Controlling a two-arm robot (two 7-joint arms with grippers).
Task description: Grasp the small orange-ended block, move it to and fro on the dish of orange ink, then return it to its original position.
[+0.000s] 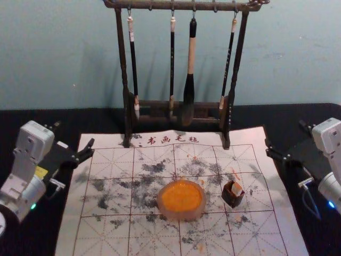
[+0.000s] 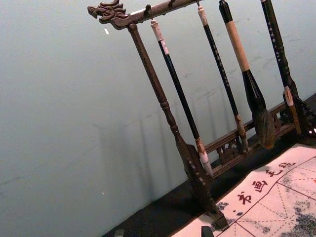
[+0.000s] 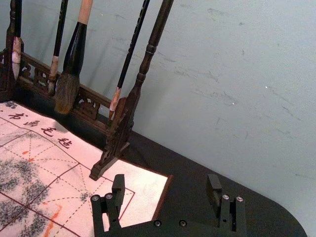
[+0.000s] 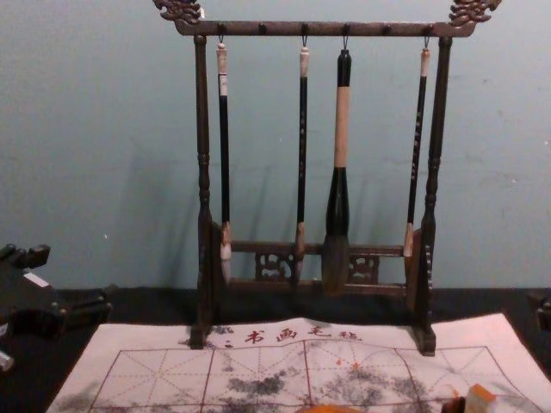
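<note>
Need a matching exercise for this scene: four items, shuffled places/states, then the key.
Items
1. orange-ended block
2. ink dish
3. thick brush
4. right gripper

Places/states
A. hanging from the rack, bristles down
B. fingers spread apart, holding nothing
C. in the small dark holder, to the right of the dish in the head view
D. flat on the mat, orange inside

Pairs: 1-C, 2-D, 3-A, 4-B
</note>
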